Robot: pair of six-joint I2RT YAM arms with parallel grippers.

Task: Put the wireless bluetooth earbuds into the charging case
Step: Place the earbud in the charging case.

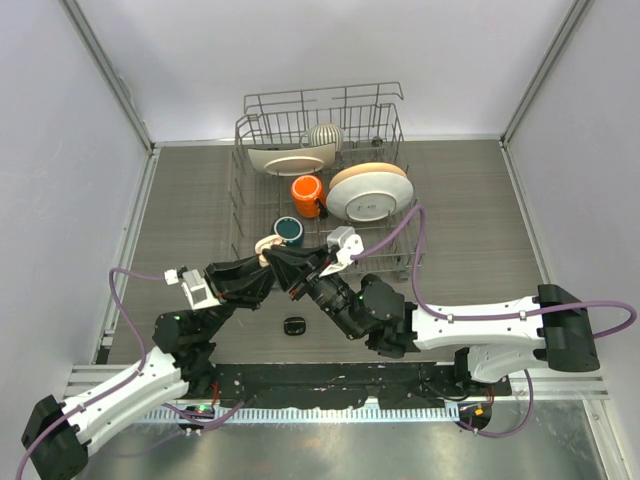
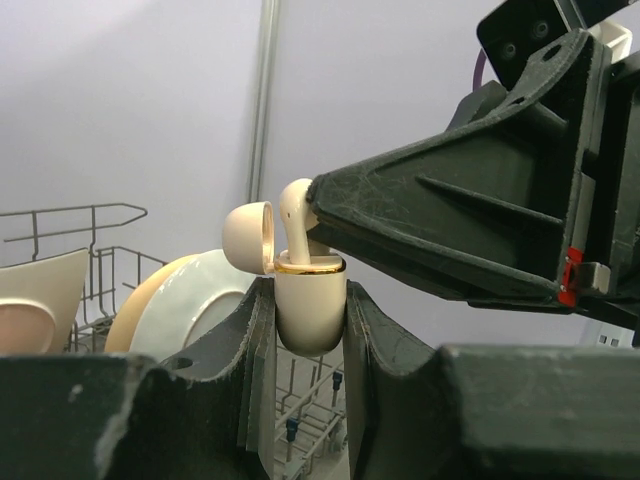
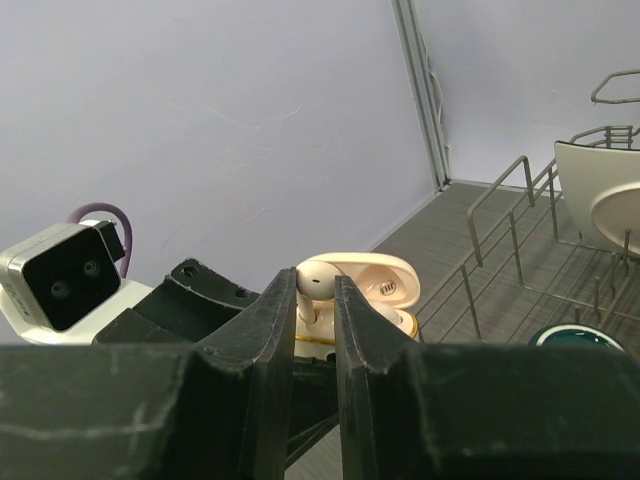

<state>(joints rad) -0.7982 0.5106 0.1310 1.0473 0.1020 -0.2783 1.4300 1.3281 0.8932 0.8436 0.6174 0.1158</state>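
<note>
The cream charging case (image 2: 310, 312) with a gold rim is held upright above the table, and my left gripper (image 2: 308, 300) is shut on its body. Its lid (image 2: 250, 235) hangs open to one side. A cream earbud (image 3: 320, 282) is pinched by the head in my shut right gripper (image 3: 315, 287). Its stem points down into the case's opening and its head (image 2: 296, 208) stands above the rim. From above, both grippers (image 1: 268, 256) (image 1: 288, 264) meet at the case (image 1: 267, 244), just in front of the dish rack. The black earbuds are out of view.
A wire dish rack (image 1: 243, 196) stands right behind the grippers, holding plates (image 1: 368, 192), an orange mug (image 1: 307, 193) and a teal mug (image 1: 289, 231). A small black oval case (image 1: 294, 325) lies on the table near the arm bases.
</note>
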